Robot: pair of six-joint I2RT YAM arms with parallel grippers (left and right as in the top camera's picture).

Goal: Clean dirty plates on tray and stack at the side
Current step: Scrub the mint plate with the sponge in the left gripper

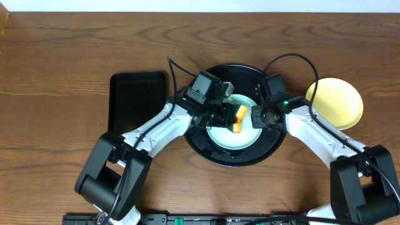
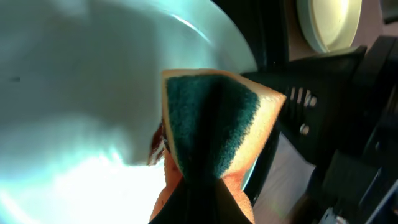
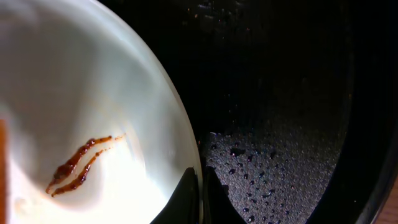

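Scrubbing step | left gripper (image 1: 232, 116) clamps sponge (image 2: 211, 124) over mint plate (image 1: 224, 136) | right gripper (image 3: 200, 193) pinches its rim | next probably needs: sponge swept across brown smear (image 3: 81, 163), pressed flat

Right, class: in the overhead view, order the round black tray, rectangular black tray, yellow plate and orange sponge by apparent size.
Largest to smallest:
1. round black tray
2. rectangular black tray
3. yellow plate, not much smaller than the rectangular one
4. orange sponge, clearly smallest

A robot lab bench: two cabled arms (image 1: 150, 131) mounted at the near edge of a wood-grain table (image 1: 56, 50), with a pale wall (image 1: 187, 5) along its far edge.
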